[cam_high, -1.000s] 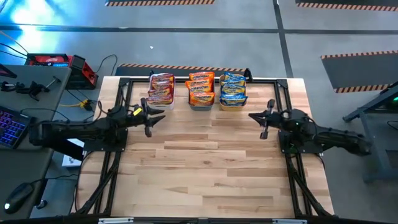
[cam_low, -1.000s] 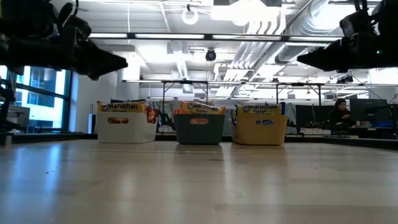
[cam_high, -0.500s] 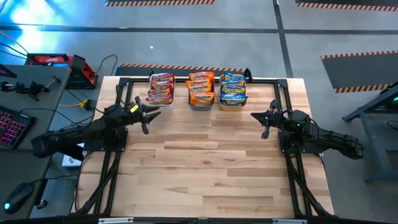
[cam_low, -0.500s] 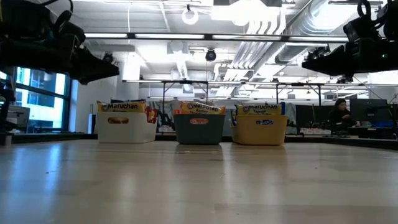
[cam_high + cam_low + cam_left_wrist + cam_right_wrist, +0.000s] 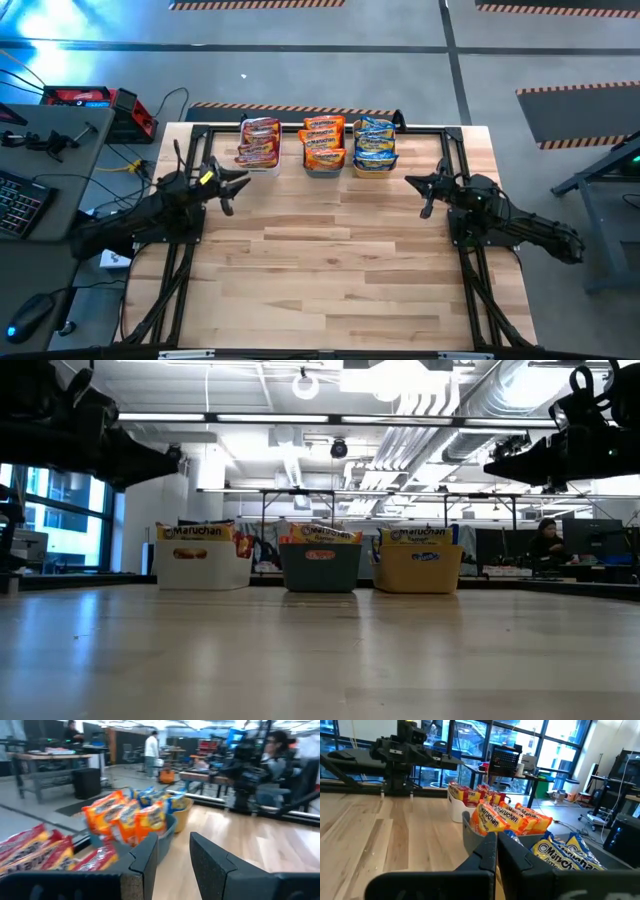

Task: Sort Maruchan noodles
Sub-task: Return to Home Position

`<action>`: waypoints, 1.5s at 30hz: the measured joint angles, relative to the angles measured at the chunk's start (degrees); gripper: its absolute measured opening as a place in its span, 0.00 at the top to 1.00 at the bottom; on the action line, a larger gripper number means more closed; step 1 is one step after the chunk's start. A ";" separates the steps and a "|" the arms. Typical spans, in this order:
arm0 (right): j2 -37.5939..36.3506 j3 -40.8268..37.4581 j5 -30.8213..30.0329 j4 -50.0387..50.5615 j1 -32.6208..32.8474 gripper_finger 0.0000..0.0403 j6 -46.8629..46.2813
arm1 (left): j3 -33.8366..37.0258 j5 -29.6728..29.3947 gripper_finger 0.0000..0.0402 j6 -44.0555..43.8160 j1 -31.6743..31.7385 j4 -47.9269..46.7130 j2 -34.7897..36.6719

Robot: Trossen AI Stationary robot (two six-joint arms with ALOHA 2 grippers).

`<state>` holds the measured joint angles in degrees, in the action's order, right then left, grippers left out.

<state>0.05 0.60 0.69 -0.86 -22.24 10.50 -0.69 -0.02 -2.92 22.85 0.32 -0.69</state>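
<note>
While both arms hang over the surface (image 5: 330, 262), the left hand (image 5: 236, 191) has its fingers a bit apart and the right hand (image 5: 418, 195) is closed, both empty. The noodles (image 5: 323, 141) stand in bins (image 5: 205, 571), long sides front to back.

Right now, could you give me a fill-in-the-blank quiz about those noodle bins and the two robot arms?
1. The teal bin holds the ___ noodle packets.
2. The pink-red packets fill the ___ bin.
3. The left gripper and right gripper hover above the table, holding ___.

Missing words: orange; white; nothing.
</note>
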 joint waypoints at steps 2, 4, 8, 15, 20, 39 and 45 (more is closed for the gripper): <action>0.00 0.00 -0.07 0.04 -0.01 1.00 0.00 | -0.01 -0.82 0.75 0.05 0.11 0.00 -0.38; 0.00 0.00 -0.14 0.07 -0.28 1.00 -0.10 | -0.02 -0.79 0.75 0.12 0.35 0.12 -0.26; 0.20 0.00 -0.20 0.11 -0.39 1.00 -0.31 | 0.00 -0.78 0.75 -2.03 0.81 0.09 -0.30; 0.33 0.00 -1.20 0.08 -0.39 1.00 -0.58 | -0.02 -0.89 0.75 -5.75 0.85 0.17 -0.65; 0.35 0.00 -1.21 0.09 -0.39 1.00 -3.04 | -0.02 -0.87 0.75 -7.39 0.85 0.13 -0.65; 0.35 0.00 -1.27 0.09 -0.39 1.00 -4.11 | -0.02 -0.78 0.75 -7.43 0.84 0.17 -0.65; 0.35 0.00 -1.28 0.10 -0.39 1.00 -4.11 | -0.02 -0.78 0.75 -7.43 0.83 0.16 -0.65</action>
<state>0.40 0.60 -0.59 -0.77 -22.63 6.39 -0.71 -0.80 -10.35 23.68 0.48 -1.34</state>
